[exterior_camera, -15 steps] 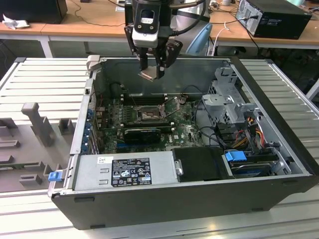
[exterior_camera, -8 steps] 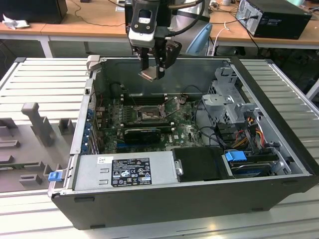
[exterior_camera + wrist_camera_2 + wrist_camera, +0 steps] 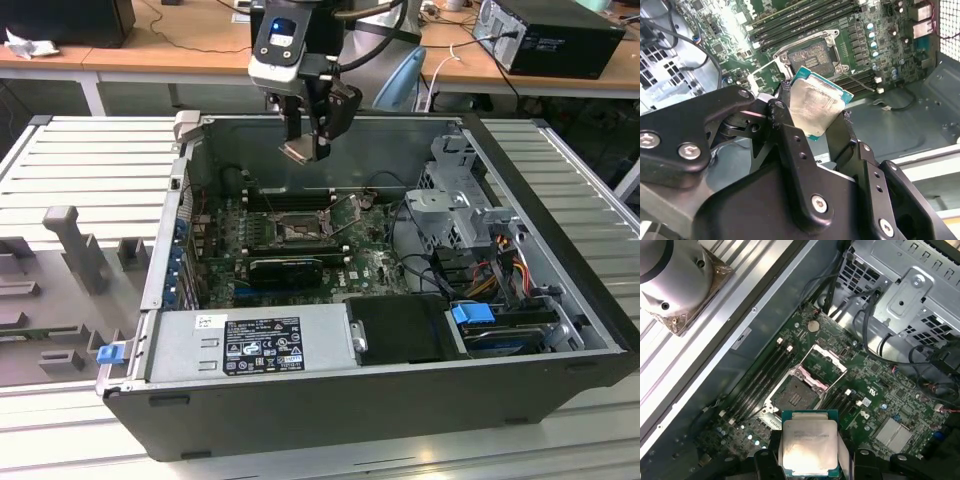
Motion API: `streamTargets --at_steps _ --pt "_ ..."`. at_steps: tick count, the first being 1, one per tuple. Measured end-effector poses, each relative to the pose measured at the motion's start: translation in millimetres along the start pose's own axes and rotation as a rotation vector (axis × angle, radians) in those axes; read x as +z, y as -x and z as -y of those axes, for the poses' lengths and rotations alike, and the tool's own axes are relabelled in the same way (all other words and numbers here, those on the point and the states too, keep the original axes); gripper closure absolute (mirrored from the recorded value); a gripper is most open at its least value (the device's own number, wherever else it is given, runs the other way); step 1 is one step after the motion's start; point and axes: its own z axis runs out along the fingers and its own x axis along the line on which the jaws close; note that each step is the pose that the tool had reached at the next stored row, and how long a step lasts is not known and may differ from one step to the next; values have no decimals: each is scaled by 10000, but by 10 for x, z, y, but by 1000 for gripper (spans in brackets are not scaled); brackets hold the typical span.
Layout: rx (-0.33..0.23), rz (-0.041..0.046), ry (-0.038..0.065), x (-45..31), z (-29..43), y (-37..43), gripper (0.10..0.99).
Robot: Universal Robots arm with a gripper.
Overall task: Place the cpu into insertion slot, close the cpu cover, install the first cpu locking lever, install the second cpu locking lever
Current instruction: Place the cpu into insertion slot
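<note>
Above the open computer case (image 3: 330, 400), you have the cpu (image 3: 297, 152) clamped by its edges in the gripper (image 3: 305, 150), whose fingers are closed down to the chip's width and hold nothing else. The chip hangs tilted in the air, well apart from the green motherboard (image 3: 375, 262) below. In the first wrist view, the insertion slot (image 3: 795, 395) lies bare, its pin field uncovered. The cpu cover (image 3: 832, 357) stands swung open just beside it.

From that, I'd judge you are in the first step, with the chip picked up but not yet seated. None of the four steps is finished. Seating the chip, closing the cover and both lever steps are all left to do.
</note>
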Motion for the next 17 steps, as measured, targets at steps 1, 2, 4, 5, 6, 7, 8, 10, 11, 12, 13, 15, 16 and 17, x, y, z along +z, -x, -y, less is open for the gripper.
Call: streamTargets --at_steps 1,2,4,5,6,7,8,10,11,12,13,15,16,17 --pt "103 10 1 0 0 0 561" --pt "311 29 3 1 0 0 561" --pt "731 67 8 2 0 0 561" --pt "830 76 9 2 0 0 561" --pt "930 85 10 2 0 0 561" --pt "1069 98 12 3 0 0 561" --pt "1174 107 13 3 0 0 561" --pt "1576 142 18 4 0 0 561" --pt "1787 161 21 4 0 0 561" --pt "1998 180 24 5 0 0 561" --pt "2173 195 26 5 0 0 561" --pt "2457 220 29 6 0 0 561" --pt "2556 229 30 6 0 0 561" --pt "2759 247 34 7 1 0 561"
